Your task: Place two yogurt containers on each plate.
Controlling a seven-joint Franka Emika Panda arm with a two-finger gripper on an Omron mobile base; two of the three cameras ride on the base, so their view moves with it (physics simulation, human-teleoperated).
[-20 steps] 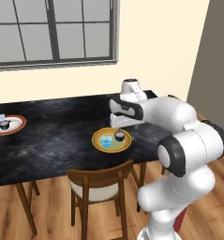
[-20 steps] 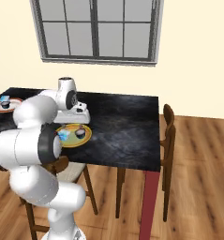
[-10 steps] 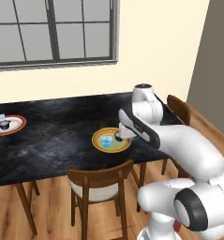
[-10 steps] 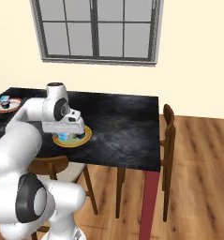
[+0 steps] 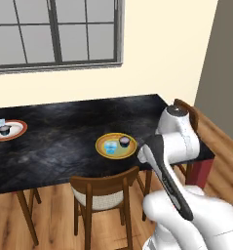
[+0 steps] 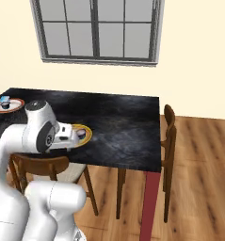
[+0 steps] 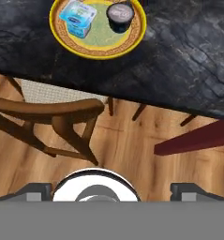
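yellow plate [image 7: 97, 46] lies well beyond end effector [image 7: 111, 190].

Dining corner of a rendered home kitchen

A long black marble-look table [image 5: 64, 136] stands on a wood plank floor [image 6: 198, 179], with wooden chairs [image 5: 106, 193] drawn up at its near side and at its end toward 3 o'clock. Behind it, at 12 o'clock, a grey-framed window [image 6: 97, 30] is set in a cream wall [image 5: 162, 49]. The table is laid as for a meal: a yellow plate [image 5: 116, 146] near the middle and a white plate [image 5: 9, 130] toward 9 o'clock, each bearing small yogurt cups [image 7: 78, 18].
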